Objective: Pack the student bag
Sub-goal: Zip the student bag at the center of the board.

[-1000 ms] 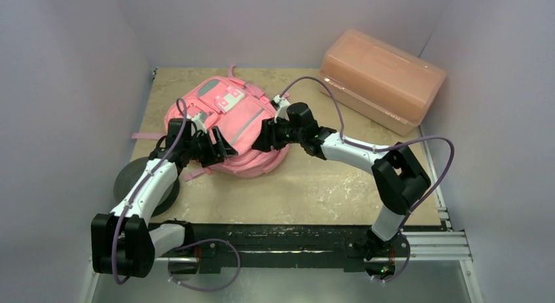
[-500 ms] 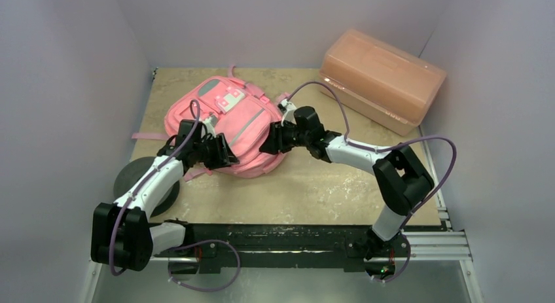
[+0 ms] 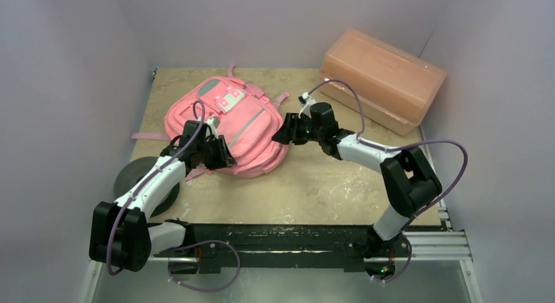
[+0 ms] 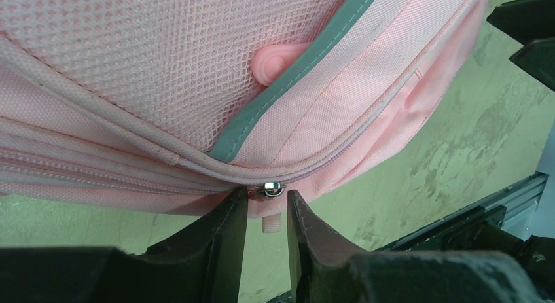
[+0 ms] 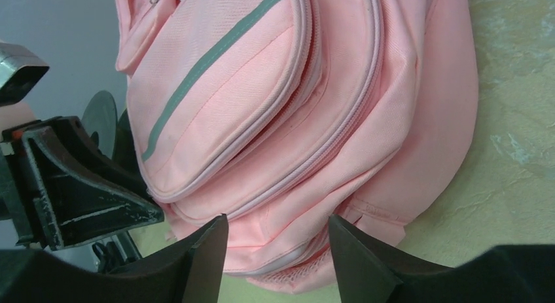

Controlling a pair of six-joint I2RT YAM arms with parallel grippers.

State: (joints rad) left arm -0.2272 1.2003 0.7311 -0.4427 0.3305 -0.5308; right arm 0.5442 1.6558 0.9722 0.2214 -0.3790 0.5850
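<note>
The student bag is a pink backpack lying flat at the table's back left, front pockets up. My left gripper is at its near edge. In the left wrist view its jaws stand a narrow gap apart, either side of the metal zipper slider and its small pale pull tab, with no contact visible. My right gripper is open and empty just right of the bag. In the right wrist view its fingers frame the bag's lower seam without touching.
A rigid translucent orange-pink box stands at the back right. A dark round disc lies at the left edge under the left arm. Purple walls close in three sides. A metal rail runs along the near edge.
My right gripper has drawn back to the right, off the bag. My left gripper has barely moved along the bag's near edge. The bag has stayed as it was.
</note>
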